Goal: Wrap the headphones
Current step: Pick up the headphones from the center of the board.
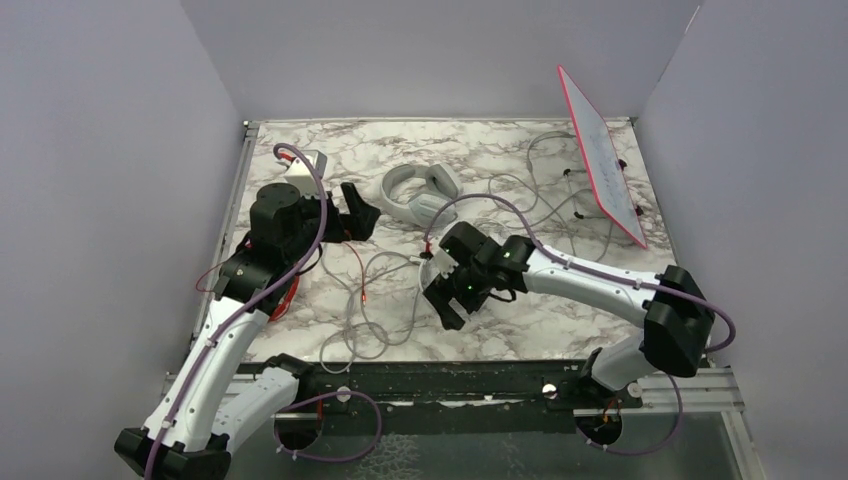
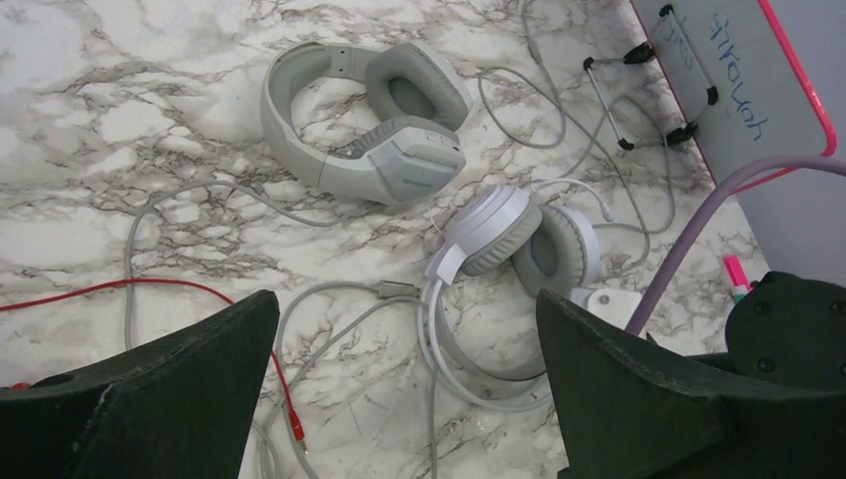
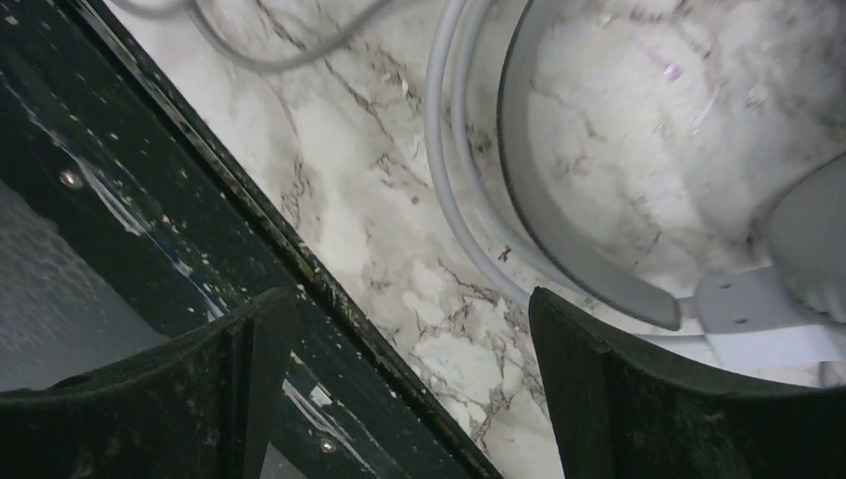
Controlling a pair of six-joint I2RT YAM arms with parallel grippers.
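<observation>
The marble table (image 1: 560, 320) sat boxed in by plain grey walls (image 1: 420, 50) on the left, right and back. A black rail (image 1: 450, 380) ran along its near edge, and a pink-rimmed whiteboard (image 1: 605, 155) leaned at the right rear. The grey headset (image 1: 420, 192) lay flat toward the back middle, and the white headset (image 2: 519, 239) lay just in front of it, partly under the right gripper (image 1: 447, 300). Loose grey cables (image 1: 375, 300) looped across the centre and out toward the whiteboard. A red cable (image 1: 355, 265) trailed out from beneath the left arm, where its headset was mostly hidden. Bare marble showed along the front right and the far left. The left arm rose along the left side with its elbow bent. The left gripper (image 1: 360, 213) hung above the table, pointing toward the grey headset, its fingers wide apart and holding nothing. The right forearm stretched leftward to the middle, its gripper low over the white headset's band, fingers likewise spread and empty.
</observation>
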